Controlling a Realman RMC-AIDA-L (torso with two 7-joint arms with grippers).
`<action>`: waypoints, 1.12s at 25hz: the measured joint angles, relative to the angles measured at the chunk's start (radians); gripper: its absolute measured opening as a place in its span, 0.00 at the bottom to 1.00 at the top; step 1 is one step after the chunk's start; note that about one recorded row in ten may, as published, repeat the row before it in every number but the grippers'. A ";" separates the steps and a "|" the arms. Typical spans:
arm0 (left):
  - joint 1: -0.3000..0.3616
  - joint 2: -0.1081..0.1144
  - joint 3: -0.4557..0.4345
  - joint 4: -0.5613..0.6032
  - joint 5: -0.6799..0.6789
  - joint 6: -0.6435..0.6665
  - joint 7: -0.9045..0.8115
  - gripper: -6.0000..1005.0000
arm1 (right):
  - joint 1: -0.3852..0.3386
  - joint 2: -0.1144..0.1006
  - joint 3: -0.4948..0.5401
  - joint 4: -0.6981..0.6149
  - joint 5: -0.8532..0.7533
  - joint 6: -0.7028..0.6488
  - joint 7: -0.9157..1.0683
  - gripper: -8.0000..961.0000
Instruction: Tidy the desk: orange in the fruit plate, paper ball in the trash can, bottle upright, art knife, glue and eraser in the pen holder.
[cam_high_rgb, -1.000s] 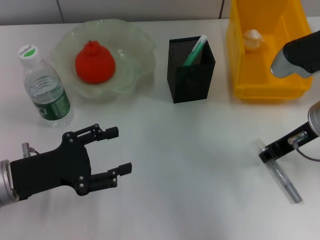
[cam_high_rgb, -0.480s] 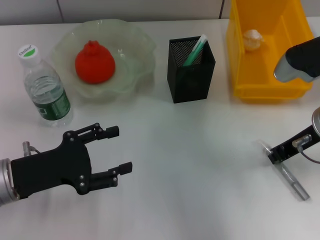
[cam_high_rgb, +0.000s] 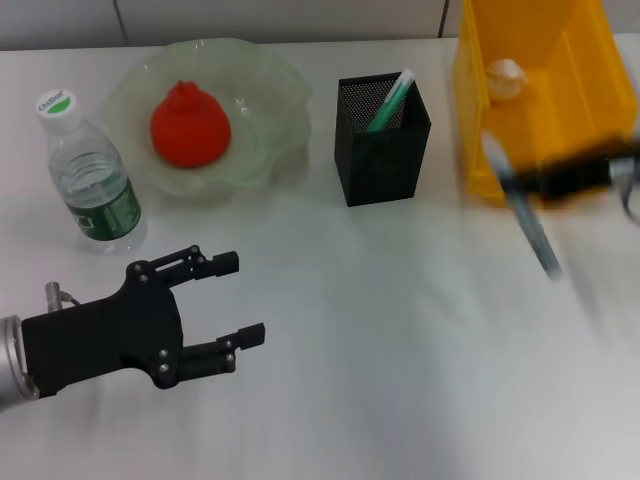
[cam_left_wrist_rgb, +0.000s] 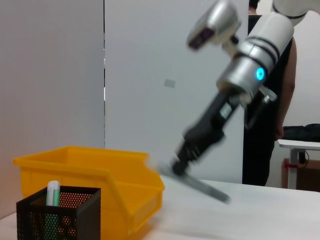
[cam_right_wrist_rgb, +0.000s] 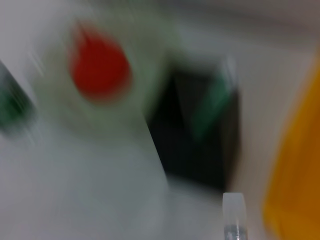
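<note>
Art knife (cam_high_rgb: 522, 208), slim, stiff and light by the look of it, hangs tilted in the right hand (cam_high_rgb: 572, 180), clamped near one end, before the trash can (cam_high_rgb: 480, 120). Gripped off-centre it could swing; the pen holder (cam_high_rgb: 383, 140) stands left. Left hand (cam_high_rgb: 215, 310) hovers near, fingers spread.

Bottle (cam_high_rgb: 90, 170): upright at the far left of the table (cam_high_rgb: 380, 350).
Bowl (cam_high_rgb: 262, 95): just right of the bottle, toward the back; orange (cam_high_rgb: 190, 125) inside it.
Mesh box (cam_high_rgb: 383, 150): right of the bowl, near the middle; a pen-like stick (cam_high_rgb: 392, 100) leans inside.
Bin (cam_high_rgb: 535, 90): far right, beside the mesh box; paper ball (cam_high_rgb: 505, 76) inside.
Left gripper (cam_high_rgb: 222, 305): in front of the bottle.
Art knife (cam_high_rgb: 525, 215): in front of the bin, off the table.
</note>
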 joint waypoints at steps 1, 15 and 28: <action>-0.001 -0.001 0.000 0.000 0.000 0.000 0.000 0.78 | -0.025 0.000 0.008 -0.011 0.078 0.061 -0.054 0.13; -0.002 -0.001 0.011 -0.008 0.000 -0.004 0.001 0.78 | 0.187 -0.011 0.042 1.040 1.442 0.416 -1.541 0.13; -0.003 -0.001 0.012 -0.007 0.000 -0.003 0.004 0.78 | 0.352 -0.005 0.035 1.338 1.430 0.432 -1.689 0.18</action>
